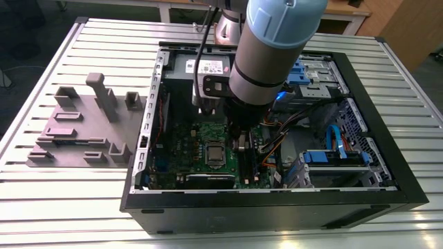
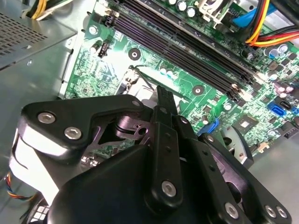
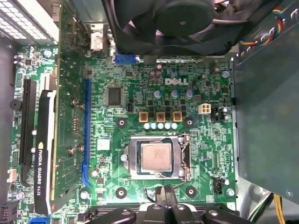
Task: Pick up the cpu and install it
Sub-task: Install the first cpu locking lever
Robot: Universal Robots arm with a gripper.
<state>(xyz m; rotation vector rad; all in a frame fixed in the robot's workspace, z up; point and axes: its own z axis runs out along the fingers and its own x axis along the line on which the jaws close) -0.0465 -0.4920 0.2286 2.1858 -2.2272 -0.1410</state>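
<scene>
The cpu (image 3: pixel 156 157), a small silver-grey square, lies flat inside the metal socket frame (image 3: pixel 184 156) on the green motherboard (image 3: pixel 117 70). In the exterior view the cpu (image 1: pixel 215 154) sits at the board's middle, just to the left of the arm's lower end. My gripper (image 3: pixel 165 190) hangs a short way above the board beside the socket. Its two black fingers are pressed together with nothing between them. In the second wrist view the gripper (image 2: pixel 163 93) points down at the board near the socket's corner.
A black fan (image 3: pixel 168 18) and the grey power-supply box (image 3: pixel 266 116) flank the socket. A black graphics card (image 3: pixel 44 149) and memory slots (image 2: pixel 187 51) stand close by. Blue drive cages (image 1: pixel 332 158) and cables fill the case's right. A mauve-grey tray (image 1: pixel 83 124) rests on the table.
</scene>
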